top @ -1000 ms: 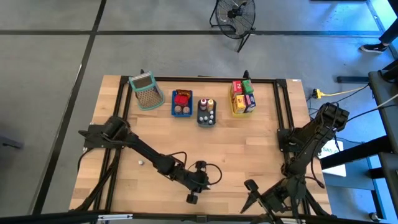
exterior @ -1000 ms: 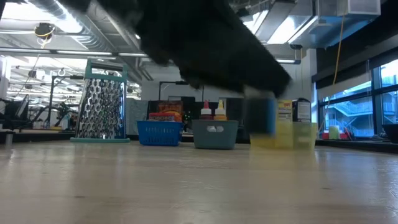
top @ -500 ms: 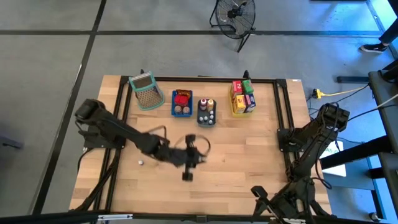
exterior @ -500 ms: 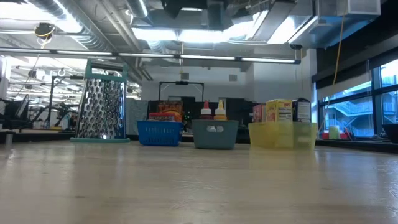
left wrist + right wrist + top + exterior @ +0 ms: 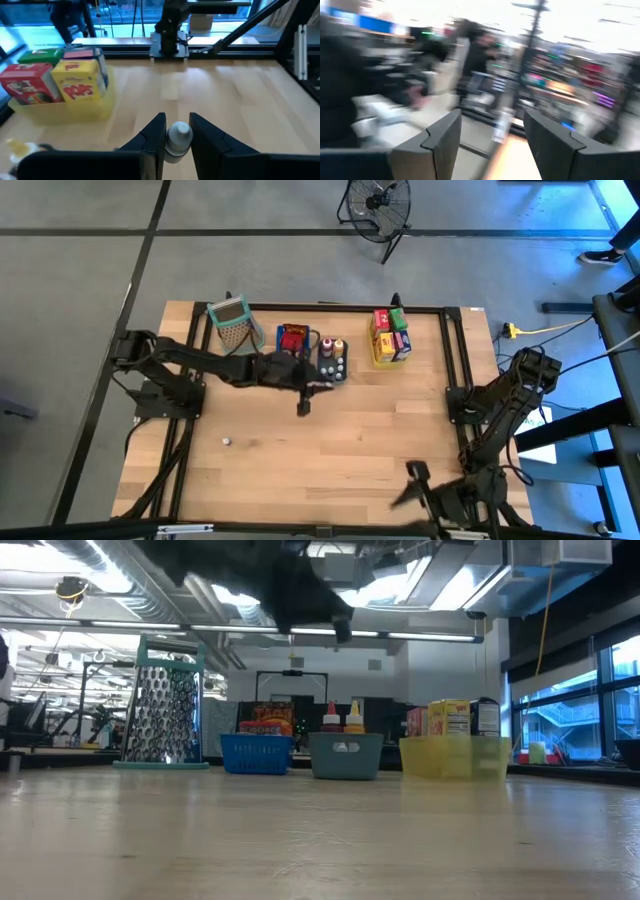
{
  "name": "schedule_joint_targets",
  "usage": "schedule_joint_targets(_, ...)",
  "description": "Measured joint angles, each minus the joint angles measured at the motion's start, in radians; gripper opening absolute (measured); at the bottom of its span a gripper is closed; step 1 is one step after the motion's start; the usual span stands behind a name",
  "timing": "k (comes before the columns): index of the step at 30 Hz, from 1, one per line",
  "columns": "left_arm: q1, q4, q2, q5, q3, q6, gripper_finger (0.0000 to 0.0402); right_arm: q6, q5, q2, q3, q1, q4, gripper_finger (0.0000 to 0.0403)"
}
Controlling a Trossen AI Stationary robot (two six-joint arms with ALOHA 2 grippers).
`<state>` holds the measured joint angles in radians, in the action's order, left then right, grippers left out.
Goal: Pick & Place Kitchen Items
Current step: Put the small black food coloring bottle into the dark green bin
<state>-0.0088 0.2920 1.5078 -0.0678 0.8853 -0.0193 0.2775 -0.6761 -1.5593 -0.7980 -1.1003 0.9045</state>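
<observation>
My left gripper (image 5: 316, 387) hangs above the table just on the near side of the grey tray (image 5: 332, 361) and is shut on a small white-capped bottle (image 5: 178, 138). The low view shows this arm high up (image 5: 300, 595). Cartons stand in the yellow tray (image 5: 389, 340), red packs and jars sit in the blue tray (image 5: 292, 345), and little bottles fill the grey tray. A tiny white piece (image 5: 227, 441) lies on the wood. My right gripper (image 5: 412, 472) waits open (image 5: 492, 125) at the near edge. My left gripper pinches the small bottle between its two fingers (image 5: 156, 135), which sit on either side of its body just under the white cap (image 5: 179, 131). The fingers come level from the table's left. The bottle is lifted clear of the table.
A grey-green box grater (image 5: 235, 326) stands at the far left of the row of trays. A black frame rail (image 5: 450, 360) runs along the table's right side. Bare wood (image 5: 370, 430) spreads across the middle and near half of the table.
My left gripper, shut on the bottle, has swept from the table's near edge up and toward the far edge, ending beside the grey tray. In the low view the arm has left the foreground and risen. My right arm has shifted a little at the near edge.
</observation>
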Motion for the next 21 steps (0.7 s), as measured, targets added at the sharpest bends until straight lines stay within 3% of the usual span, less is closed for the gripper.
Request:
schedule_joint_targets(5, 0.117, 0.098, 0.000, 0.052, -0.071, 0.022, 0.0064, 0.030, -0.287, 0.000, -0.011, 0.030, 0.016, 0.0217)
schedule_joint_targets(11, 0.209, 0.119, 0.001, -0.019, -0.129, -0.057, 0.0064, 0.198, -0.491, 0.000, -0.012, 0.109, 0.066, 0.0217)
schedule_joint_targets(16, 0.221, 0.192, 0.051, -0.092, -0.142, -0.086, 0.0064, 0.322, -0.594, 0.000, -0.012, 0.198, 0.068, 0.0217)
schedule_joint_targets(21, 0.237, 0.271, 0.165, 0.032, -0.122, -0.006, 0.0064, 0.439, -0.610, 0.000, -0.012, 0.284, 0.015, 0.0217)
